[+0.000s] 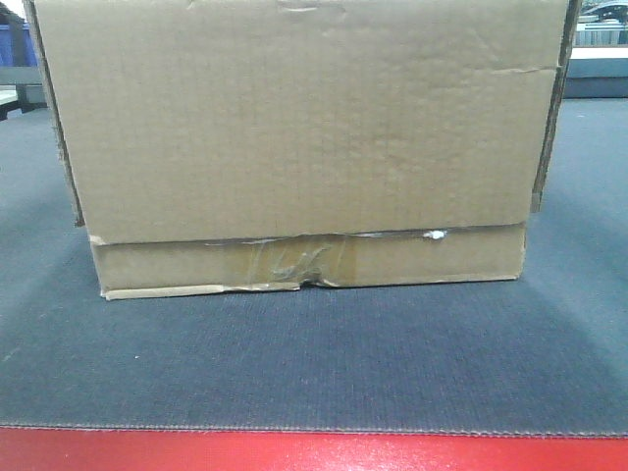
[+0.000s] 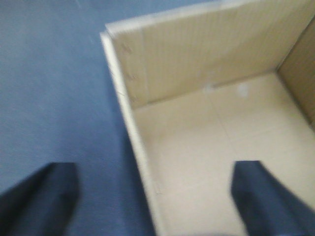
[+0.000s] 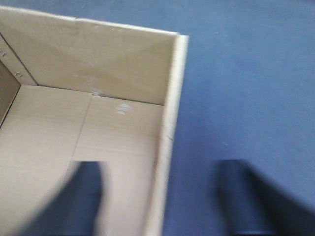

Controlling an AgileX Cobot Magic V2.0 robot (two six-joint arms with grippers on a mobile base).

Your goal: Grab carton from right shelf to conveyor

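Observation:
A brown open-topped carton (image 1: 304, 128) stands on the dark grey belt (image 1: 314, 363) and fills most of the front view. In the left wrist view my left gripper (image 2: 147, 196) is open, its fingers straddling the carton's left wall (image 2: 135, 147), one finger (image 2: 42, 196) outside over the belt, the other (image 2: 261, 196) inside the carton. In the right wrist view my right gripper (image 3: 165, 196) is open and straddles the right wall (image 3: 170, 123), one finger (image 3: 78, 196) inside, the other (image 3: 251, 196) outside. The carton's inside is empty.
A red edge (image 1: 314, 451) runs along the front of the belt. Shelving and a blue bin (image 1: 15, 44) show at the far back corners. The belt surface (image 3: 246, 73) lies open on both sides of the carton.

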